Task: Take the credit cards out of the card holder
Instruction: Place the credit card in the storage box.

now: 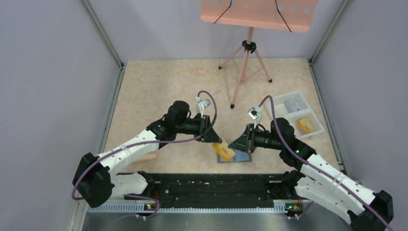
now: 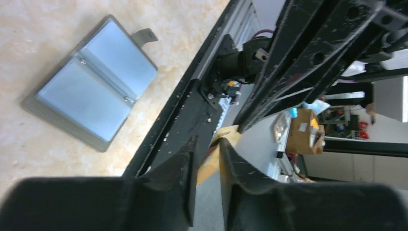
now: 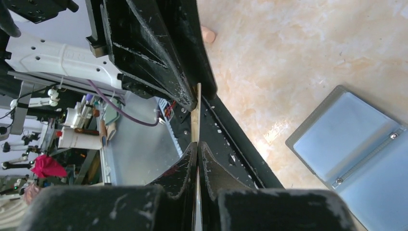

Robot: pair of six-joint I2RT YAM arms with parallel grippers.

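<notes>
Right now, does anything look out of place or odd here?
One thin yellow-orange card hangs in the air near the open dark grey folding card holder, the right gripper shut on it while the left gripper straddles it too. Nothing looks spilled or damaged.

You're looking at a table (image 1: 159, 91) of pale peach, marbled with cream veins, boxed in by flat lilac-grey walls (image 1: 48, 72). The card holder (image 1: 240, 158) has a dark grey border and tab around pale blue-grey pockets with a slight sheen. The credit card (image 1: 224, 150) beside it is yellow-orange, and edge-on in your right wrist view it reads as a thin tan line. Your left gripper (image 2: 208, 144) and right gripper (image 3: 198, 147) are both matt black, flecked with pale scuffs. The arms (image 1: 122, 156) are white with black joints and purple cables (image 1: 215, 113). The tray (image 1: 313, 114) is white, with a yellow-orange card (image 1: 304, 125) and a grey-lilac card (image 1: 292, 104) inside. The stand (image 1: 260, 12) is salmon pink.
</notes>
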